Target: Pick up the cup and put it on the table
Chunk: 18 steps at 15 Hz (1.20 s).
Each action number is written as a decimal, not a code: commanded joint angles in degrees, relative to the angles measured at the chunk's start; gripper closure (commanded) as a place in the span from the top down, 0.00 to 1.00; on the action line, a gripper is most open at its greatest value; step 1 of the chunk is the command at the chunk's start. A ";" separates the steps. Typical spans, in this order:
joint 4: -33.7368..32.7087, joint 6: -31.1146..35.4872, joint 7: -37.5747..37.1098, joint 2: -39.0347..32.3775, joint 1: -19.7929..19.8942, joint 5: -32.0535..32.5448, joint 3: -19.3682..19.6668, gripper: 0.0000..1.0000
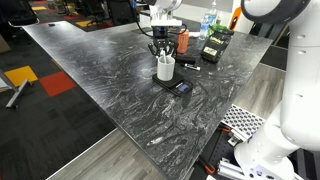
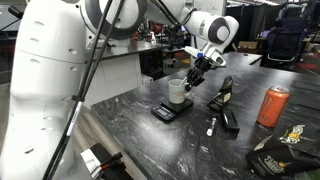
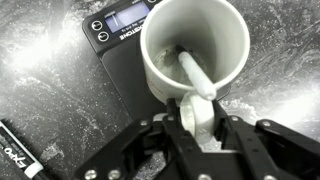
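The white cup (image 3: 195,45) has a handle and a white stick leaning inside it. It sits over the small black square device (image 3: 120,30) on the dark marble table (image 3: 40,80). Its base still touches the device. My gripper (image 3: 200,112) is closing on the cup's handle, one finger on each side. In both exterior views the gripper (image 1: 163,50) (image 2: 192,78) comes down from above onto the cup (image 1: 165,68) (image 2: 178,92), with the device (image 1: 180,88) (image 2: 165,112) under it on the table (image 1: 100,90) (image 2: 200,150).
A black marker (image 3: 15,150) (image 2: 211,126) lies beside the device. An orange-red can (image 2: 272,105) (image 1: 183,40), a black tool (image 2: 226,95) and a dark bag (image 2: 285,150) stand nearby. The table edge (image 1: 70,160) runs close to the robot base.
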<state>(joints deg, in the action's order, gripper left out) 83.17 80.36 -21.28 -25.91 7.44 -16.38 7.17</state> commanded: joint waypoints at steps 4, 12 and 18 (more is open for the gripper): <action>-1.75 -1.46 -0.52 -0.94 0.87 -2.36 0.02 0.04; -3.20 -2.76 -0.25 0.50 1.04 -2.92 -0.15 0.04; -10.70 -7.65 0.04 -1.85 1.64 -4.39 -0.68 0.04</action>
<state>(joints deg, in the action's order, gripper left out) 77.61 77.22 -21.32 -25.84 8.07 -18.72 7.18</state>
